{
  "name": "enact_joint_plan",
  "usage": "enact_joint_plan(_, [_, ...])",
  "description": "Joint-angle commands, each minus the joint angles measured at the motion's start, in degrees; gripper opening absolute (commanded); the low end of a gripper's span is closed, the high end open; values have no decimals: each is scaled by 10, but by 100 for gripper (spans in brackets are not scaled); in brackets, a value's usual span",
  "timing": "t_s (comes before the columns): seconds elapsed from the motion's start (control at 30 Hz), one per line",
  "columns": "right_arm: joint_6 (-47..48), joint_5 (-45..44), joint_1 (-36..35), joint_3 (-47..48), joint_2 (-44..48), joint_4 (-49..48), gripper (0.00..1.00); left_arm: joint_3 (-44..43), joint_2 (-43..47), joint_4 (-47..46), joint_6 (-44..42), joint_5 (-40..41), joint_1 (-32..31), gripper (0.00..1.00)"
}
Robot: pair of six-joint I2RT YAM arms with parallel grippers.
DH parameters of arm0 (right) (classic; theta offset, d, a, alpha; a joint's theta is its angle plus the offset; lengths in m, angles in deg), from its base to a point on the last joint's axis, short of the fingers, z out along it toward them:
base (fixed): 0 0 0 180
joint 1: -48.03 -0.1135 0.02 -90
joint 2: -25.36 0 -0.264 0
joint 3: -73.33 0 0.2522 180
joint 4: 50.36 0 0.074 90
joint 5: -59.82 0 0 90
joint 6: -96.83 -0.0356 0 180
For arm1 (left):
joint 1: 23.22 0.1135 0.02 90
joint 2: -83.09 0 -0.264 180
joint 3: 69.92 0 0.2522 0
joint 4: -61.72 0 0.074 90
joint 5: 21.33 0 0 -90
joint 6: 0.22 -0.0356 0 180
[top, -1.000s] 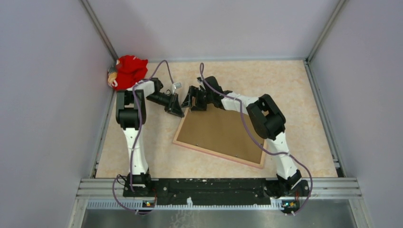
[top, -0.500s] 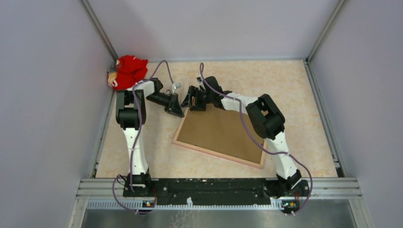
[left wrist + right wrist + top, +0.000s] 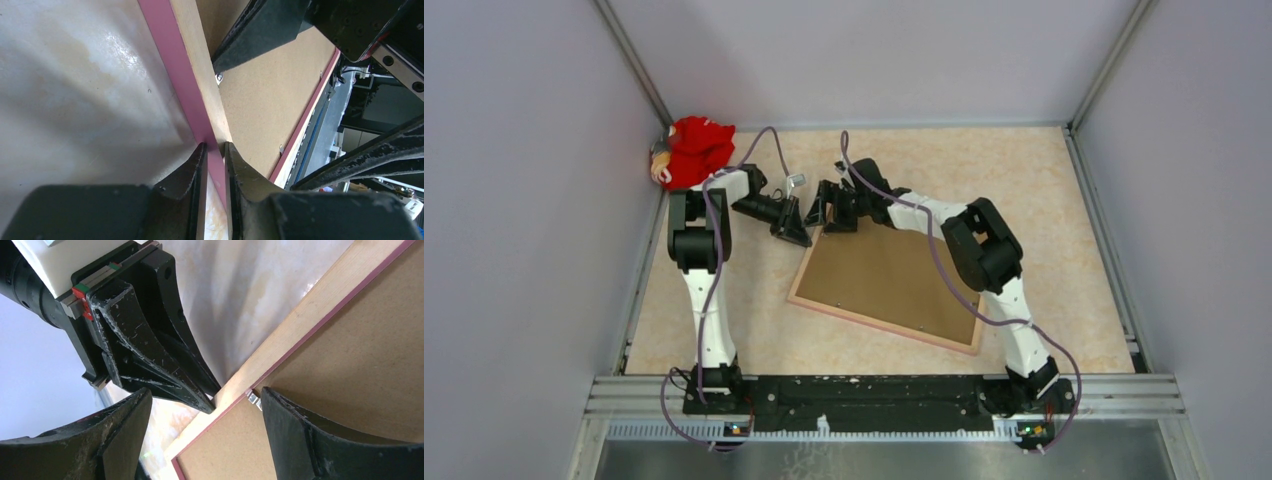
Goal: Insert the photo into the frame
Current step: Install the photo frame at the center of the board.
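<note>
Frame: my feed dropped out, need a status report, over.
Left gripper shut on the frame at its far corner rim. Right gripper open, hovering over that corner. Frame face down, backing board seated; photo not in view.

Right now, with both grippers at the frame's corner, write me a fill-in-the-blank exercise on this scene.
The left gripper is shut on the frame's ____ rim.
The right gripper hangs ____ astride that rim.
The brown backing board faces ____.
The red bundle lies in the table's far ____ corner.
Missing words: pink; open; up; left.
</note>
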Motion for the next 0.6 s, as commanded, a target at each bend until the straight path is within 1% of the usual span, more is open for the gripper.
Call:
enact_joint_plan(0.0, [119, -66, -8, 43, 53, 90, 81, 3, -13, -43, -28, 55, -5, 26])
enact_joint_plan(0.07, [176, -95, -8, 17, 101, 121, 82, -14, -7, -26, -34, 56, 4, 34])
enact_joint_plan(0.1, [203, -106, -9, -10, 128, 128, 83, -21, -3, -20, -36, 55, 9, 40])
enact_joint_plan(0.13, [225, -117, -16, -44, 162, 132, 83, -27, 4, -16, -37, 55, 9, 48])
enact_joint_plan(0.2, [278, -149, -37, -126, 233, 132, 84, -36, 21, -9, -40, 59, 34, 65])
enact_joint_plan(0.23, [311, -167, -53, -171, 270, 135, 84, -39, 31, -4, -45, 62, 39, 86])
enact_joint_plan(0.27, [333, -189, -71, -209, 312, 143, 84, -39, 41, 1, -52, 62, 45, 97])
enact_joint_plan(0.4, [368, -251, -150, -339, 414, 176, 83, -34, 92, 35, -82, 70, 56, 99])
enact_joint_plan(0.5, [367, -279, -204, -419, 475, 164, 83, -8, 140, 51, -105, 80, 57, 99])
enact_joint_plan(0.57, [363, -300, -232, -452, 496, 156, 83, 22, 181, 47, -113, 93, 57, 99])
